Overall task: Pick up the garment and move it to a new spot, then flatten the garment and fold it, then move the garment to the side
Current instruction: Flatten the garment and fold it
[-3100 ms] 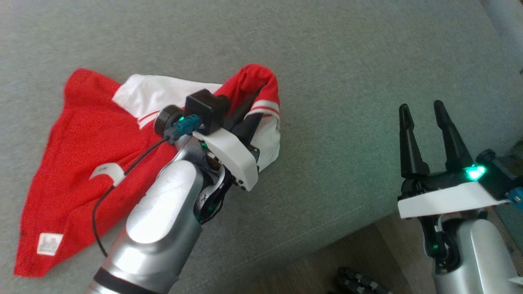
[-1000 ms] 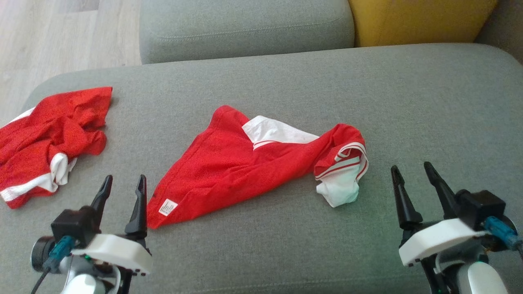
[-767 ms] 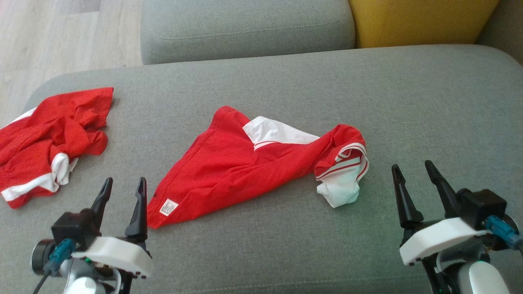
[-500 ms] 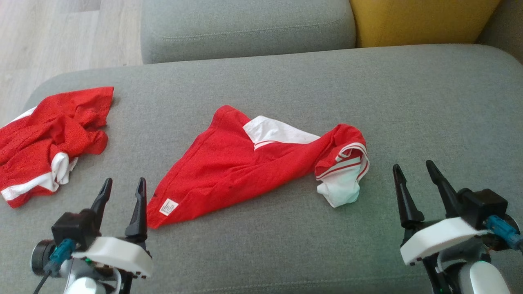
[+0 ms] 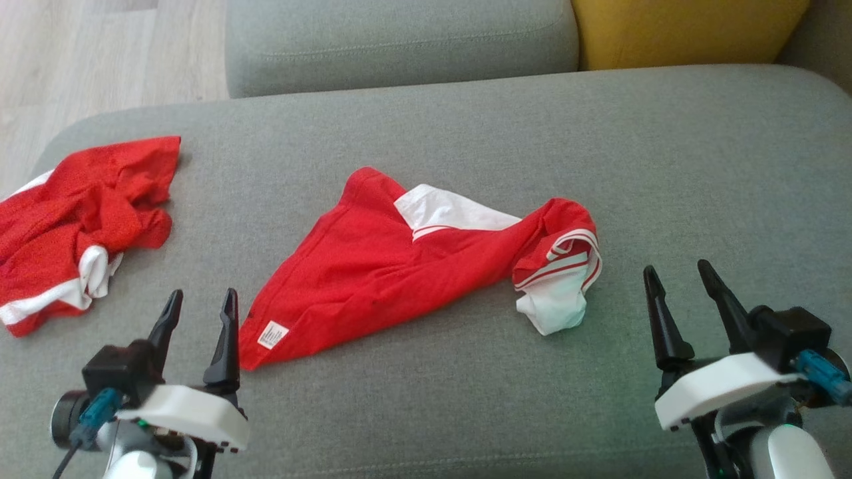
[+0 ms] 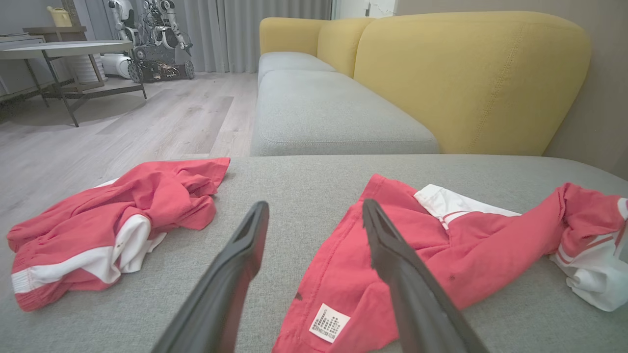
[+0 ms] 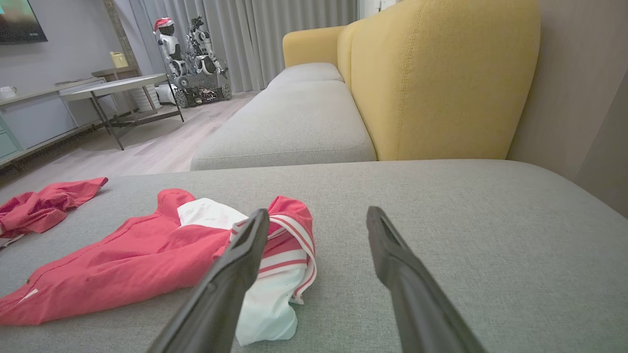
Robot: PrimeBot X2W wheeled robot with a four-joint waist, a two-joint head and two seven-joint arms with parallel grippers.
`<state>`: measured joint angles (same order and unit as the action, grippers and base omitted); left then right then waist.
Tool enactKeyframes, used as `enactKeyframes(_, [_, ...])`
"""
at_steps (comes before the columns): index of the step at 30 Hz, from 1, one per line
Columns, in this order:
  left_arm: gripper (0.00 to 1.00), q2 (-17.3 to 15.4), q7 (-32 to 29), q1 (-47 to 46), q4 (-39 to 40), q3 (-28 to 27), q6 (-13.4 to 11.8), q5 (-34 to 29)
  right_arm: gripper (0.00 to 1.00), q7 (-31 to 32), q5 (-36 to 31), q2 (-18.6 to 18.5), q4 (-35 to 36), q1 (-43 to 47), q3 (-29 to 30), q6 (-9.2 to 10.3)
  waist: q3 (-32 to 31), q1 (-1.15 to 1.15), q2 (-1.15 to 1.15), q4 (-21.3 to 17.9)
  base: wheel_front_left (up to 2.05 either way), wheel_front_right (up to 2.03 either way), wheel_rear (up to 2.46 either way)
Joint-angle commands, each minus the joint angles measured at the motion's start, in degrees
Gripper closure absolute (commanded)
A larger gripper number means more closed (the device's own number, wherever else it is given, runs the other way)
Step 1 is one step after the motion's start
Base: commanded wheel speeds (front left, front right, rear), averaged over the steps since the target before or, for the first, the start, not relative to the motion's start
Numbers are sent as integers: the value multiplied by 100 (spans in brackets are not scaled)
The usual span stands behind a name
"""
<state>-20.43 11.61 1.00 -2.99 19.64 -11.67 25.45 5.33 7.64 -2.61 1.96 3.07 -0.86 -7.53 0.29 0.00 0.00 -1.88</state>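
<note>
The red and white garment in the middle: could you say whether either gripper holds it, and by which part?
Nothing is held: the left gripper and right gripper stand open, and the garment lies free on the cushion.

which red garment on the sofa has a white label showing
The spread-out red and white garment mid-cushion, with the small white label at its near corner; the crumpled red and white garment at the left edge shows no label.
</note>
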Motion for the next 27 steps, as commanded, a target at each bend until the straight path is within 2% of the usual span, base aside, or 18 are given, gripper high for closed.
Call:
enactKeyframes(1, [0,-173,9,-323,205,-222,-30,14,0,7,33,-27,189,-234,-105,4,43,0,0,17,0,0,0])
enactKeyframes(8, [0,-162,14,-595,252,-181,-29,-44,0,77,62,-67,-115,-831,-66,4,357,0,0,149,0,0,0])
enactKeyframes(17, [0,-94,115,-1159,166,-95,119,-113,0,607,393,-567,-1777,-2413,-581,4,991,0,0,390,0,0,0])
enactKeyframes(20, [0,-41,155,-1285,91,-57,163,-126,0,931,569,-699,-2388,-2716,-829,4,1097,0,0,452,0,0,0])
enactKeyframes(25, [0,21,201,-1389,-18,-27,210,-125,0,1369,902,-866,-2925,-2969,-1267,4,1149,0,0,492,0,0,0])
enactKeyframes(26, [0,34,212,-1403,-41,-25,217,-122,15,1470,1017,-902,-2996,-3009,-1361,4,1154,0,0,496,0,0,0])
enactKeyframes(27, [0,47,221,-1415,-61,-25,223,-120,65,1528,1105,-953,-3031,-3050,-1447,4,1160,0,0,498,0,0,0])
